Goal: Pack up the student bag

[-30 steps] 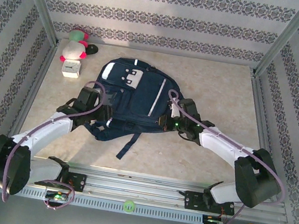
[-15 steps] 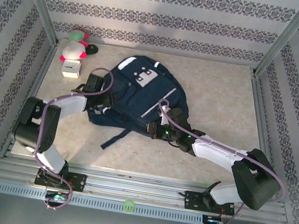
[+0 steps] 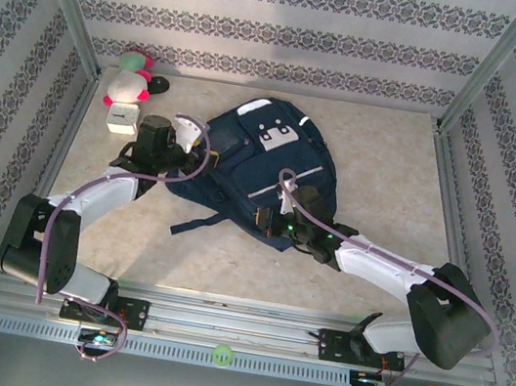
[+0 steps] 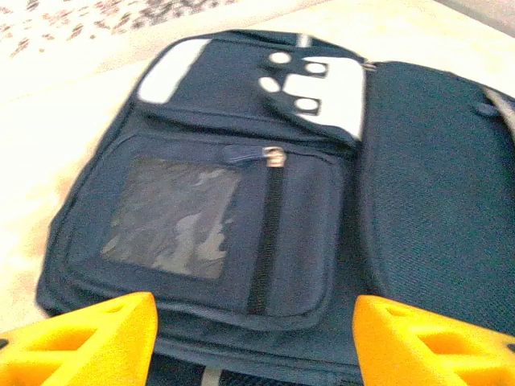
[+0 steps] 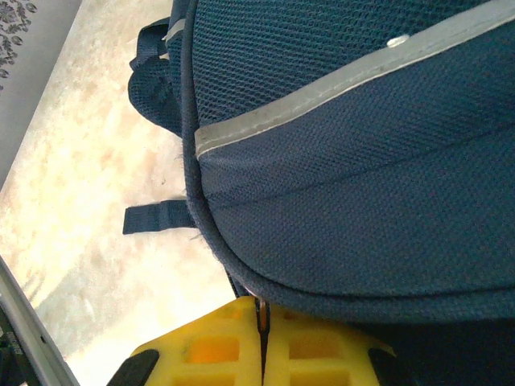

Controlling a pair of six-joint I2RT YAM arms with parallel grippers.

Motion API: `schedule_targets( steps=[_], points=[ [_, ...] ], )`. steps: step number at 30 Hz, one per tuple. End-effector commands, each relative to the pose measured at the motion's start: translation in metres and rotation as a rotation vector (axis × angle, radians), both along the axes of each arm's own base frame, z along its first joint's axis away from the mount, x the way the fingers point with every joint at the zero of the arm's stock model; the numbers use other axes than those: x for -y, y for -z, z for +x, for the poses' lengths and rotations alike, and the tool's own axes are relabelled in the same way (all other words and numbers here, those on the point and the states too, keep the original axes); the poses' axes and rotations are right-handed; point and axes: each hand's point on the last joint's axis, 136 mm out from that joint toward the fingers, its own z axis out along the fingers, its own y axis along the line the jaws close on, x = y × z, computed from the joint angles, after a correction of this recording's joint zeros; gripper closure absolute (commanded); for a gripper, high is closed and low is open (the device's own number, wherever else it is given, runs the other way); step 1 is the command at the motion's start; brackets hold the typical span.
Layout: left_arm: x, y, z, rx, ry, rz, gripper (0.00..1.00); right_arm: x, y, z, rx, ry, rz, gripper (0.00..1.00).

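From above, the student bag lies flat in the middle of the table, turned at an angle so its top points to the far right corner. The left gripper sits at the bag's left edge and the right gripper at its near edge. A pink-and-white plush toy and a small white clock stand in the far left corner.

On the left wrist camera, the yellow fingers stand wide apart with nothing between them. The bag's front pocket with its clear window is just ahead.

On the right wrist camera, the yellow fingers are pressed together under the bag's rounded edge. They pinch a small metal tab, probably a zipper pull.
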Motion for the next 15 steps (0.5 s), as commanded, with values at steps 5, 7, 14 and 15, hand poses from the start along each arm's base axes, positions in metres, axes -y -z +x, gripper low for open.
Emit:
schedule_targets(
  steps=[5, 7, 14, 15],
  points=[
    [0.122, 0.015, -0.099, 0.237, 0.891, 0.324, 0.33, 0.003, -0.013, 0.003, 0.017, -0.001, 0.014, 1.0],
    [0.132, 0.016, -0.101, 0.247, 0.934, 0.344, 0.34, 0.003, -0.013, 0.003, 0.016, 0.001, 0.015, 1.0],
    [0.136, 0.044, -0.099, 0.281, 1.009, 0.467, 0.4, -0.001, -0.017, 0.003, 0.019, -0.014, 0.027, 1.0],
    [0.135, 0.047, -0.098, 0.284, 1.01, 0.481, 0.41, -0.001, -0.018, 0.004, 0.02, -0.013, 0.029, 1.0]
  ],
)
